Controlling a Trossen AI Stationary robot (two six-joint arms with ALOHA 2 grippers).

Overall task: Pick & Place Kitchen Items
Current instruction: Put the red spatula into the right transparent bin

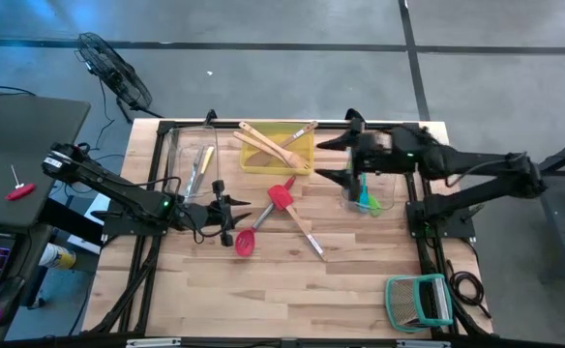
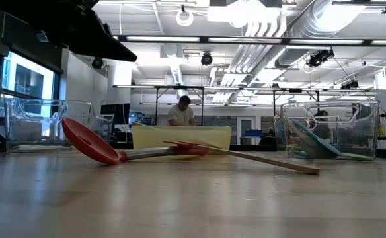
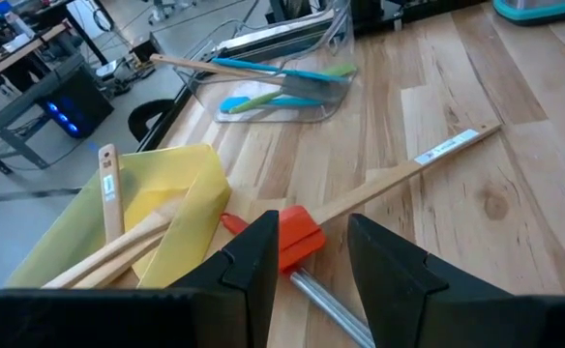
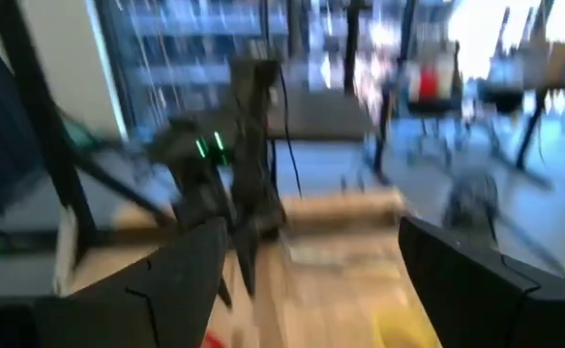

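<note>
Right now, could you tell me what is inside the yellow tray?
The yellow tray holds a few wooden utensils, handles crossing and poking over its rim. Whatever lies flat beneath them is covered, so an exact count is not possible.

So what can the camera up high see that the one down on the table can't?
Only the high view shows both arms, the right pincer, the teal-framed rack and the wooden spoons in the yellow tray. Only the low view shows the room behind, with a person there. Both show the red ladle, the red spatula, that tray and the clear bin holding blue and green utensils.
</note>
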